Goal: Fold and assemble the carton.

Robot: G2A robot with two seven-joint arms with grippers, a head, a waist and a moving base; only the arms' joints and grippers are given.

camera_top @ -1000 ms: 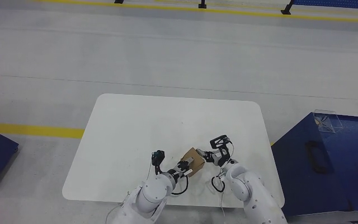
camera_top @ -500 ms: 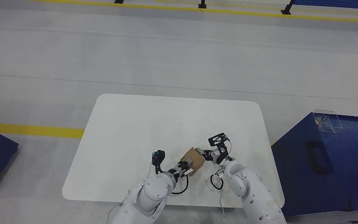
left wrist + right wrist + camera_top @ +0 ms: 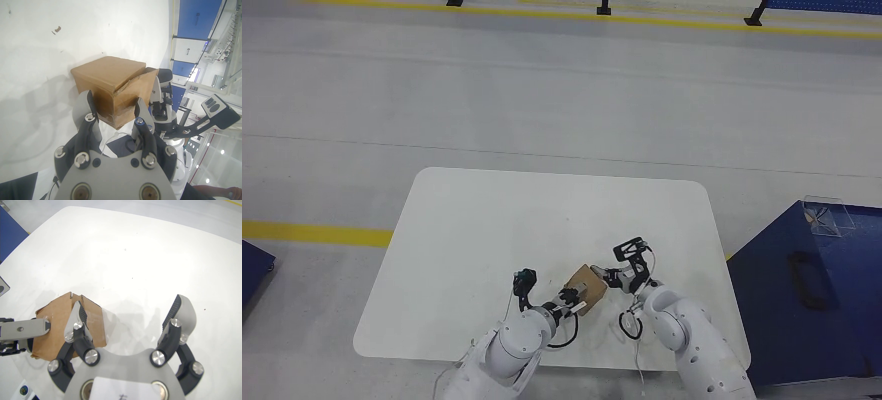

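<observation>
1. The left gripper (image 3: 115,105) has its grey, ribbed-padded fingers (image 3: 92,106) drawn in on the near upright corner of the carton (image 3: 105,73), one finger on each face beside that edge. From here it looks like a pinch that keeps the box steady.
2. The right gripper (image 3: 128,309) is spread wide and grips nothing. One finger (image 3: 79,311) lies against a side face of the carton, while the other hangs over bare table, well apart from the box.
3. The carton stands between the two grippers as a squared-up box, so I'd say the forming is mostly done. Walls are upright and the upper flaps are folded in.
4. What seems left is the closing. One flap (image 3: 138,81), on the side under the left gripper's right-hand finger, sits a little raised with a dark seam gaping along it. It probably wants pressing flat or tucking.
5. The box is brown corrugated card, matte and creased, with a ragged torn edge at that seam and small notches cut in one rim.
6. A glossy strip of clear tape (image 3: 108,321) runs past the carton's corner beside the right finger, loose at the end.
7. Beyond that is the smooth white table (image 3: 132,247), with rounded corners, a few specks and a small cardboard scrap (image 3: 56,29).
</observation>
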